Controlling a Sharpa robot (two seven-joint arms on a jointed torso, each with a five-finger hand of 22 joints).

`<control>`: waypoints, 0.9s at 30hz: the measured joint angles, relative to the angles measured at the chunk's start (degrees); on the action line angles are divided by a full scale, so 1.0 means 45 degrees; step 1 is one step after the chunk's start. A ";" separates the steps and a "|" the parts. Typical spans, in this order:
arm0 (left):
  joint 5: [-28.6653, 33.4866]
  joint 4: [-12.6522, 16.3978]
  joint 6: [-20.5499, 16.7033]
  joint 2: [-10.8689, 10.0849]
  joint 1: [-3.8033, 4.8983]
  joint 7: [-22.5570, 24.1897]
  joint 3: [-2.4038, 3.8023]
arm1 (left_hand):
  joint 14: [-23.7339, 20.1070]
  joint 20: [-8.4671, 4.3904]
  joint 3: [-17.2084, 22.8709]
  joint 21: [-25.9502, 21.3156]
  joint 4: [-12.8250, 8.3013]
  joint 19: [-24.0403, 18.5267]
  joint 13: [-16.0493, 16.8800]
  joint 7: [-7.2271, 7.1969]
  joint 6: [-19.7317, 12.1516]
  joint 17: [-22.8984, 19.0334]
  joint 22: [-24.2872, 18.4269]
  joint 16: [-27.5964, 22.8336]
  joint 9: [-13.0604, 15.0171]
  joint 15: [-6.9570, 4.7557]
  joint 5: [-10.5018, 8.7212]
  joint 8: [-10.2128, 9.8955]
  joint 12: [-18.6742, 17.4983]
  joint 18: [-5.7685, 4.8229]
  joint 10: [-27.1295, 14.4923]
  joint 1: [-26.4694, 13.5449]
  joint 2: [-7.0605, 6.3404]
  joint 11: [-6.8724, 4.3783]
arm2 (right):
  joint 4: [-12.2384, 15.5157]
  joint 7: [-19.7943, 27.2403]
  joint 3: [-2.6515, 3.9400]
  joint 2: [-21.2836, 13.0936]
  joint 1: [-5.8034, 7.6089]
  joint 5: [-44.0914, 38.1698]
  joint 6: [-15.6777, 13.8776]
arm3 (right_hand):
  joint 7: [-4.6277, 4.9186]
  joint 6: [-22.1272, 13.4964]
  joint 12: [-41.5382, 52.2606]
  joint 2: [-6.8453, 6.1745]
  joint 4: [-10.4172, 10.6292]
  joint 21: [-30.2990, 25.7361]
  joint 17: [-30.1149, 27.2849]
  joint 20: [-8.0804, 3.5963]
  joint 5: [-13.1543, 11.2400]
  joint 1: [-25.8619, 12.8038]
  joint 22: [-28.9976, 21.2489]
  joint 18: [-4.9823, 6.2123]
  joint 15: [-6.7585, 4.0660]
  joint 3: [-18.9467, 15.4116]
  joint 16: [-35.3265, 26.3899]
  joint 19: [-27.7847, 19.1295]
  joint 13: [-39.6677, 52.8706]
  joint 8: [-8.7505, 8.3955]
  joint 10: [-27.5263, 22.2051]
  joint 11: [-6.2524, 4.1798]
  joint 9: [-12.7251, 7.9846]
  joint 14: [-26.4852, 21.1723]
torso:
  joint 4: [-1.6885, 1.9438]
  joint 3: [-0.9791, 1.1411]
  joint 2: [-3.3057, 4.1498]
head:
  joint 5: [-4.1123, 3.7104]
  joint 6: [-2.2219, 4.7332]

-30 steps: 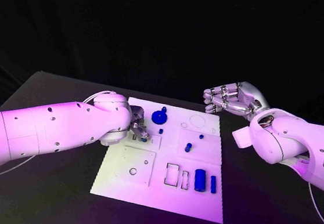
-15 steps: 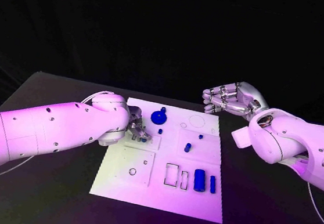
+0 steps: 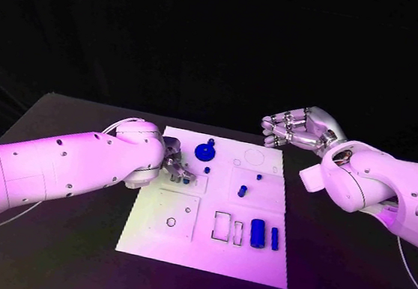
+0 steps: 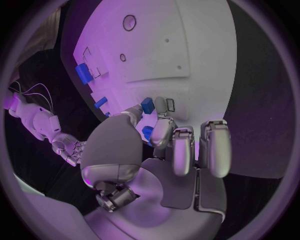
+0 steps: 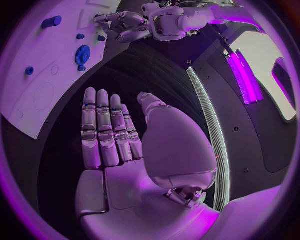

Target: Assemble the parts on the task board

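From my station I see the left arm reaching in across the counter with its wrist bent down over the left edge of the task board. The left robot hand has its fingers curled down onto the board's upper left area; in the left wrist view its thumb and a finger close around a small blue part just off the board surface, while the other fingers hang straight beside them. I cannot tell which way that part's long axis runs. The right arm is raised beyond the board's upper right corner, and the right robot hand is held above the counter with nothing in it; in the right wrist view its fingers lie straight and side by side, the thumb set apart. On the board, a blue gear lies near the top, close to the left robot hand. A thick blue cylinder and a thinner blue pin lie side by side in the lower right, both with long axes running toward and away from me. Another short blue peg stands mid-board.
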 measured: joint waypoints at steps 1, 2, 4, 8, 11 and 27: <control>0.0037 0.0026 -0.0065 -0.0023 -0.0003 -0.0002 0.0003 | 0.0000 0.0000 -0.0116 0.0000 0.0010 0.0000 0.0000 0.0000 0.0000 0.0000 0.0000 0.0000 -0.0023 0.0000 0.0000 0.0000 0.0000 -0.0001 0.0000 -0.0009 0.0039 0.0000 | -0.0010 0.0000 0.0000 0.0001 -0.0002 0.0000 0.0001 | 0.0000 0.0000 0.0000 0.0000 0.0000 0.0000 0.0000 0.0000 0.0000 0.0000 0.0000 0.0000 0.0000 0.0000 0.0000 0.0000 0.0000 0.0000 0.0000 0.0000 0.0000 0.0000 | 0.0000 0.0000 0.0000 | 0.0000 0.0002; 0.0076 0.0049 -0.0127 -0.0042 -0.0005 -0.0002 0.0006 | 0.0000 0.0000 -0.0197 0.0000 0.0013 0.0000 -0.0003 0.0001 0.0000 0.0000 0.0000 0.0000 -0.0045 0.0000 0.0000 0.0000 0.0000 -0.0001 0.0000 -0.0009 0.0039 0.0000 | -0.0019 0.0000 0.0000 0.0003 -0.0006 0.0000 0.0001 | 0.0000 0.0000 0.0000 0.0000 0.0000 0.0000 0.0000 0.0000 0.0000 0.0000 0.0000 0.0000 0.0000 0.0000 0.0000 0.0000 0.0000 0.0000 0.0001 0.0000 0.0000 0.0000 | 0.0000 0.0000 0.0001 | 0.0000 0.0007; 0.0182 0.0100 -0.0279 -0.0084 -0.0008 -0.0003 0.0012 | 0.0000 0.0000 -0.0345 0.0000 0.0014 0.0000 -0.0025 0.0000 -0.0001 0.0000 0.0002 0.0000 -0.0082 0.0000 0.0001 0.0000 0.0000 -0.0001 0.0000 -0.0059 0.0089 0.0000 | -0.0038 0.0000 -0.0001 0.0009 -0.0013 0.0000 0.0003 | 0.0000 0.0000 0.0000 0.0000 -0.0012 0.0000 -0.0008 0.0026 0.0000 0.0000 0.0000 0.0000 0.0000 -0.0012 0.0000 -0.0025 0.0000 0.0000 0.0000 0.0000 0.0000 0.0000 | 0.0000 -0.0004 0.0001 | 0.0000 0.0017; 0.0548 0.0260 -0.0662 -0.0206 -0.0016 -0.0001 0.0078 | -0.0001 0.0000 -0.0512 0.0000 0.0029 0.0000 -0.0058 0.0001 -0.0001 -0.0001 0.0010 0.0000 -0.0117 0.0000 0.0001 0.0000 0.0000 0.0000 0.0000 -0.0059 0.0088 0.0000 | -0.0089 0.0000 -0.0004 0.0022 -0.0026 0.0005 0.0007 | 0.0000 0.0000 0.0000 0.0000 -0.0035 0.0000 -0.0014 0.0046 0.0000 0.0000 -0.0001 0.0000 0.0000 -0.0035 0.0000 -0.0046 0.0001 0.0000 0.0000 0.0000 0.0001 0.0000 | 0.0000 -0.0009 0.0001 | 0.0005 0.0023; 0.0908 0.0418 -0.0885 -0.0343 -0.0002 0.0015 0.0221 | 0.0000 0.0000 -0.0797 0.0000 -0.0011 0.0000 -0.0220 0.0097 -0.0099 -0.0002 0.0010 0.0000 -0.0191 0.0000 0.0001 0.0000 -0.0080 0.0000 -0.0055 -0.0059 0.0088 0.0047 | -0.0139 0.0000 -0.0008 0.0032 -0.0038 0.0010 0.0009 | 0.0000 0.0000 0.0000 0.0000 -0.0035 0.0000 -0.0014 0.0046 0.0000 0.0000 -0.0002 0.0000 0.0000 -0.0035 0.0000 -0.0046 0.0001 0.0000 0.0000 0.0000 0.0001 0.0000 | 0.0000 -0.0009 0.0001 | 0.0015 0.0038; 0.1833 -0.0677 -0.0522 -0.0603 0.0952 0.0023 0.0488 | 0.0001 0.0023 -0.2073 -0.0349 -0.0025 -0.0118 -0.2209 0.0455 -0.0687 -0.0004 0.0007 0.0000 -0.0707 0.0094 0.0001 -0.0113 -0.1872 -0.0001 -0.1220 0.0713 0.0282 0.0303 | -0.0246 0.0000 -0.0018 0.0056 -0.0057 0.0027 0.0010 | 0.0000 0.0000 0.0000 0.0000 0.0000 0.0000 -0.0044 0.0000 0.0015 0.0001 -0.0004 -0.0001 0.0045 -0.0070 0.0001 -0.0092 -0.0012 0.0000 0.0001 0.0000 0.0002 -0.0045 | -0.0007 -0.0001 0.0029 | 0.0077 0.0173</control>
